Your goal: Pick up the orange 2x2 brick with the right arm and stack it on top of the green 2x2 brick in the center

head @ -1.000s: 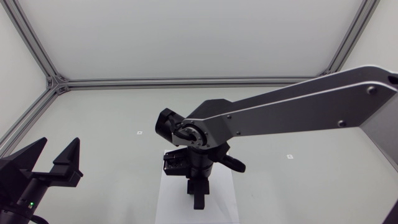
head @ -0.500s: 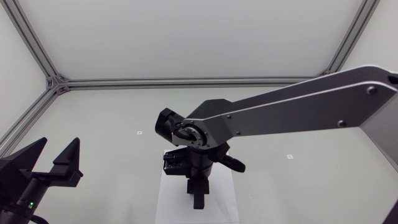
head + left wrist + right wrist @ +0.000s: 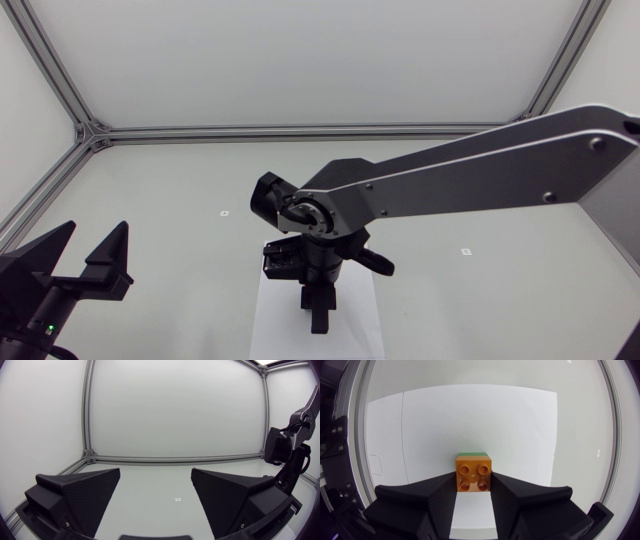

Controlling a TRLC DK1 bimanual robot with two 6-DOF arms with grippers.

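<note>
Your right gripper is clamping the orange 2x2 brick between its fingers, directly over the green 2x2 brick on the white sheet. Your left gripper is hovering with its fingers spread wide.

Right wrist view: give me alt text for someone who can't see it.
An orange 2x2 brick, studs up, is held between the right arm's black jaws, one pressing on each side. A sliver of green brick shows just past its far edge, with a white sheet beneath them.
</note>
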